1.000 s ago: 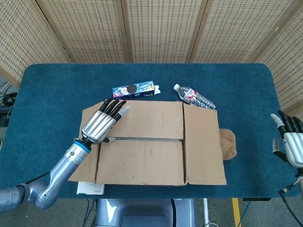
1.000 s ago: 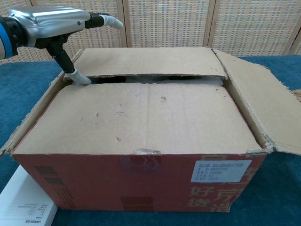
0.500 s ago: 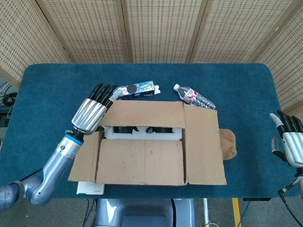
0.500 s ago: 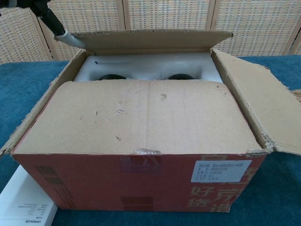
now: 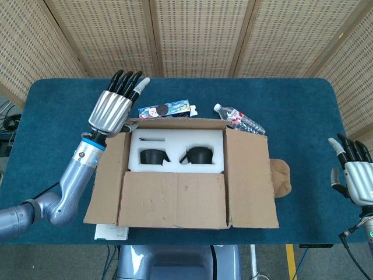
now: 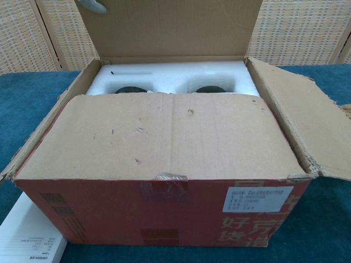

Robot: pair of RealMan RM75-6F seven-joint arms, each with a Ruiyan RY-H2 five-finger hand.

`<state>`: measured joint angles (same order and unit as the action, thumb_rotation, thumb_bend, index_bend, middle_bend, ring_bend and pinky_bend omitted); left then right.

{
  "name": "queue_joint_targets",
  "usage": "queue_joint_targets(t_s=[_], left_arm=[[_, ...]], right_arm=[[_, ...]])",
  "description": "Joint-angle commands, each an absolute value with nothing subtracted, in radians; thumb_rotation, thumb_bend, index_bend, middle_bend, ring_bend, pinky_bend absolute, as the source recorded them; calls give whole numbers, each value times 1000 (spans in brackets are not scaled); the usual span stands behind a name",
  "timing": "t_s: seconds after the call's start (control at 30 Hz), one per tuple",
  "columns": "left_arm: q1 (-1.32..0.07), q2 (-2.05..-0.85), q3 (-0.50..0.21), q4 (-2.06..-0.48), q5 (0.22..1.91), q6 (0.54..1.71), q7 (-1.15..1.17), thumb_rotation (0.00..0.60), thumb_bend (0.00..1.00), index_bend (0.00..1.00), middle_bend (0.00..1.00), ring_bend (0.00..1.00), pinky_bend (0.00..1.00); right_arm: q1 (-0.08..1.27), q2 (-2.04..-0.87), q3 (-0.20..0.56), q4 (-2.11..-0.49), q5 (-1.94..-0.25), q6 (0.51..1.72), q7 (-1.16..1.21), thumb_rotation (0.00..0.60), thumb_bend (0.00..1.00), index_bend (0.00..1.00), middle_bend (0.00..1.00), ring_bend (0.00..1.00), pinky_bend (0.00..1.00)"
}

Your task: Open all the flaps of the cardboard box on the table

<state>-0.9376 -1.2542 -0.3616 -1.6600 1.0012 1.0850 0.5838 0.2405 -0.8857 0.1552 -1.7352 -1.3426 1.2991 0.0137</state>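
The cardboard box [image 5: 180, 172] sits at the near middle of the table [image 5: 52, 128]. Its near flap [image 6: 164, 137] lies flat over the opening, and white foam [image 5: 175, 143] shows behind it. Both side flaps are splayed outward. At the near right edge the right hand [image 5: 352, 175] hovers, fingers apart, holding nothing. Beyond the far left corner, the left hand [image 5: 113, 108] has straight fingers close together against the upright far flap [image 6: 170, 27]. A carton [image 5: 166, 109] and a bottle [image 5: 239, 119] lie just beyond the box.

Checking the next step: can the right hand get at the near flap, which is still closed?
Probably yes. The right hand is open and holds nothing, out past the box's right side. The near flap lies flat with nothing on it, and the folded-out right flap lies low between them.
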Motion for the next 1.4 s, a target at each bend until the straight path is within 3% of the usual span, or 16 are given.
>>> queue_joint_targets(t_s=[0.03,0.57,0.9,1.23,1.4], left_arm=[[-972,-1283,-364,-1599,981,1067,611,600,71,0,0,0,0],[-1057,-1391,-330,-1357,994,1080,746,600,76,0,0,0,0],[-1084,-1415,-319,-1296,879,1026,853,600,78,0,0,0,0],[-1046,-1320,-379,-1487,820,982,691,600,110,0,0,0,0],[-989,-1160,-406,-1727,758,849,522,600,208,28,0,0,0]], right_arm=[[243,-891,158,-1735,-1343,1303,10,600,724,0,0,0,2],[243,-908,169,-1731,-1342,1324,5,600,724,0,0,0,0],[238,-921,172,-1721,-1336,1333,17,600,724,0,0,0,0],[234,-919,171,-1721,-1338,1335,19,600,724,0,0,0,0],[235,-924,168,-1723,-1342,1331,16,600,724,0,0,0,0]])
